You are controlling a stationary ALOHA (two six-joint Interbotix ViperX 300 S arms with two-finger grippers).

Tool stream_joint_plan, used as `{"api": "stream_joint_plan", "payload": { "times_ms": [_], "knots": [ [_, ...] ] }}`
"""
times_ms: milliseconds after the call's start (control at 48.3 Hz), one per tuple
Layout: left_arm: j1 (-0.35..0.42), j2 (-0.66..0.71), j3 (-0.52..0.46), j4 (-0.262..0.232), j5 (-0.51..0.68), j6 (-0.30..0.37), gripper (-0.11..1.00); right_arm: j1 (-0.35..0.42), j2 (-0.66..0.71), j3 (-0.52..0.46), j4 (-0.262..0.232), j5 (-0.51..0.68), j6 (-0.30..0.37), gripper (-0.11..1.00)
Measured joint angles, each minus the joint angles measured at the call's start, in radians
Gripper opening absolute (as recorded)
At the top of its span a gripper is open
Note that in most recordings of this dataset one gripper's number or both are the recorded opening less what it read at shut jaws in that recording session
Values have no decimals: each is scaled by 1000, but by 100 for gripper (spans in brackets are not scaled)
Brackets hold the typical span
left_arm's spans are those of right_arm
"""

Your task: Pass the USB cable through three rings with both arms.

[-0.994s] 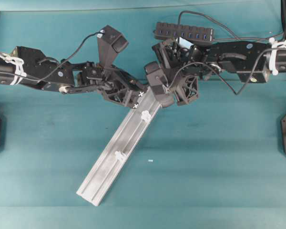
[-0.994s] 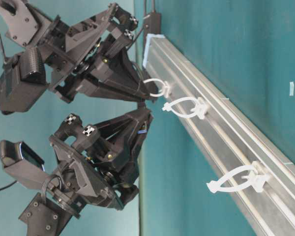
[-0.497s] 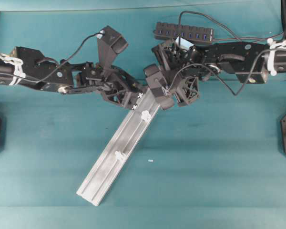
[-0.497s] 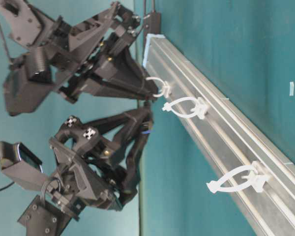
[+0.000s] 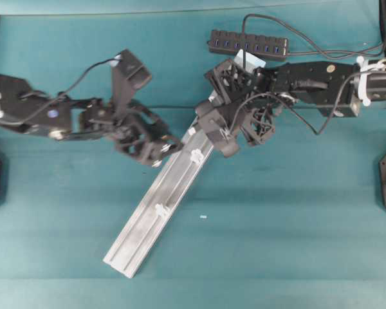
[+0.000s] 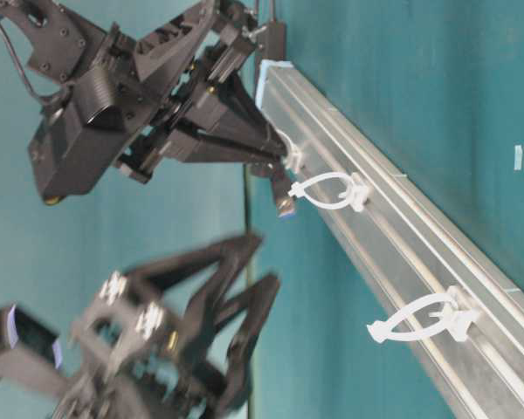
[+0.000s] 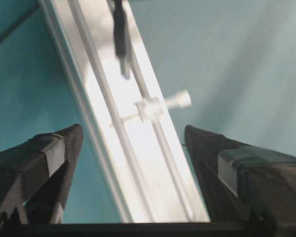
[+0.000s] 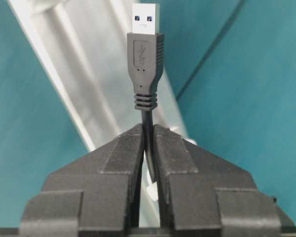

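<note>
Clamped on the USB cable (image 8: 148, 133) just behind its plug, the right gripper (image 8: 148, 148) holds the connector straight out ahead of its fingertips, the plug's long axis at an angle to the silver rail (image 5: 161, 206) beneath it. From the table-level view, the plug (image 6: 282, 194) hangs just beyond the first white ring (image 6: 290, 154) and just short of the second ring (image 6: 327, 190), which lies directly ahead of the right gripper's tips along the rail; the third ring (image 6: 424, 319) sits well farther on in the same direction. Judging by that, the next threading turns on carrying the plug forward down the rail's length, and the right arm is the nearer of the two to that second ring. Off to the rail's side, the left gripper (image 7: 133, 143) stands with its jaws wide apart and nothing between them, the rail and one ring (image 7: 150, 107) showing ahead through the gap and the dark plug (image 7: 120, 34) farther beyond. Seen from overhead, the left gripper (image 5: 157, 147) lies near the rail's edge but apart from the cable. Only the right wrist view shows the grip on the cord itself; the table-level view shows the plug against the rings, though the left gripper there is blurred. The black hub (image 5: 248, 45) rests behind the right arm.
</note>
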Motion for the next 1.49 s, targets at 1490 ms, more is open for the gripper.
{"api": "stream_joint_plan", "payload": {
  "times_ms": [1490],
  "knots": [
    [-84, -359, 160, 0, 169, 78, 90, 80, 20, 20, 15, -40, -86, 9]
  ]
}}
